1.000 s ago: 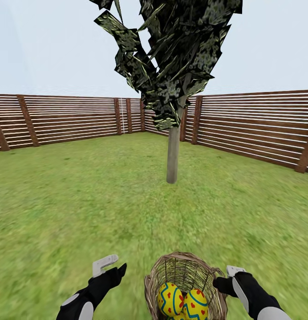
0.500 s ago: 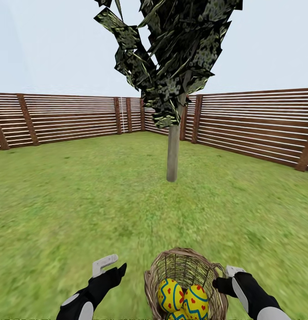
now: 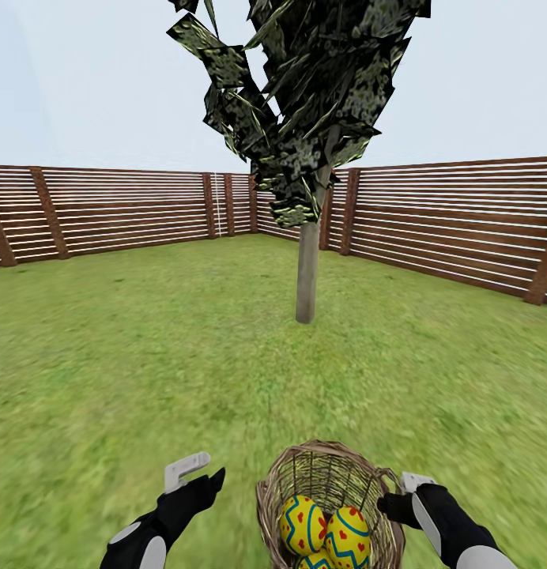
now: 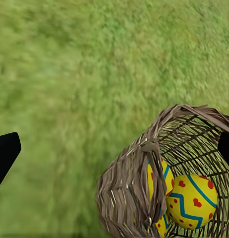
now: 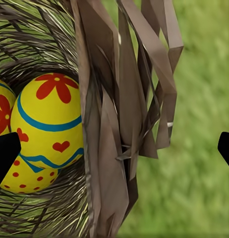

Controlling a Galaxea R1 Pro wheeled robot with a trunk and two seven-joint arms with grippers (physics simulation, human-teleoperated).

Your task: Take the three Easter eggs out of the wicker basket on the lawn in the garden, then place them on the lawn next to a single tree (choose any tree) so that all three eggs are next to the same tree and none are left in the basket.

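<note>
From the head camera, a round, light brown open-weave wicker basket (image 3: pixel 330 506) sits on the bright green, mottled lawn (image 3: pixel 147 371), well short of a tree with a slim, pale grey-tan trunk and dark, blocky leaf clumps (image 3: pixel 307 269). Three yellow Easter eggs with blue zigzag bands and red marks (image 3: pixel 325 531) lie together inside the basket. A brown horizontal-slat wooden fence (image 3: pixel 107 209) rings the grass behind the tree. The left tool (image 3: pixel 196 472) hangs just to the left of the basket, apart from it, its fingers spread and empty. The right tool (image 3: pixel 404 494) sits at the basket's right rim; whether it touches cannot be told.

The left wrist camera looks down on the basket (image 4: pixel 144 183) from the side, with eggs (image 4: pixel 191 201) visible through the weave and dark fingertips (image 4: pixel 5 151) set wide apart.

The right wrist camera shows the basket's rim and loop handle (image 5: pixel 124 124) standing between two widely parted fingertips (image 5: pixel 4 151), nothing clamped, the eggs (image 5: pixel 47 121) just inside the wall.
</note>
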